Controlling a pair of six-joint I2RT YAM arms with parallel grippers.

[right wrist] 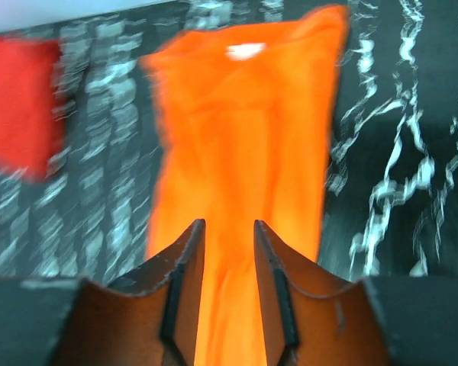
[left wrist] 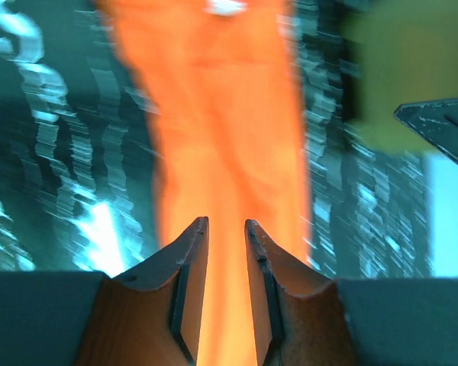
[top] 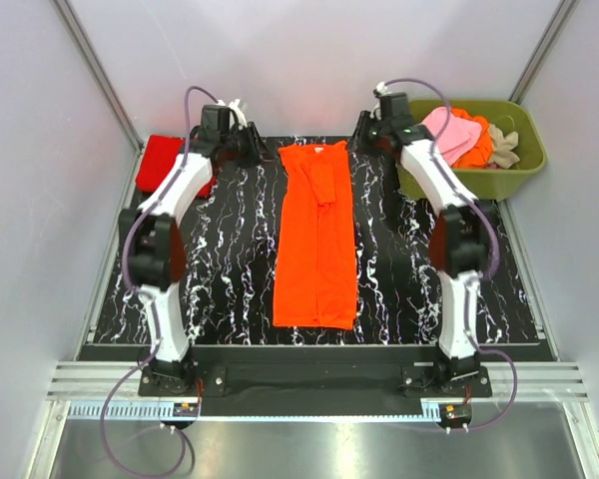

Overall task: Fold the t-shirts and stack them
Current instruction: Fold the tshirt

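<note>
A bright orange t-shirt, folded into a long strip, lies flat down the middle of the black marbled mat, collar and white neck label at the far end. It also shows in the left wrist view and the right wrist view. A folded red t-shirt lies at the far left corner and shows in the right wrist view. My left gripper hovers left of the collar, jaws slightly apart and empty. My right gripper hovers right of the collar, likewise.
An olive-green tub stands at the far right, holding a pink shirt, an orange shirt and a beige shirt. White walls enclose the mat on three sides.
</note>
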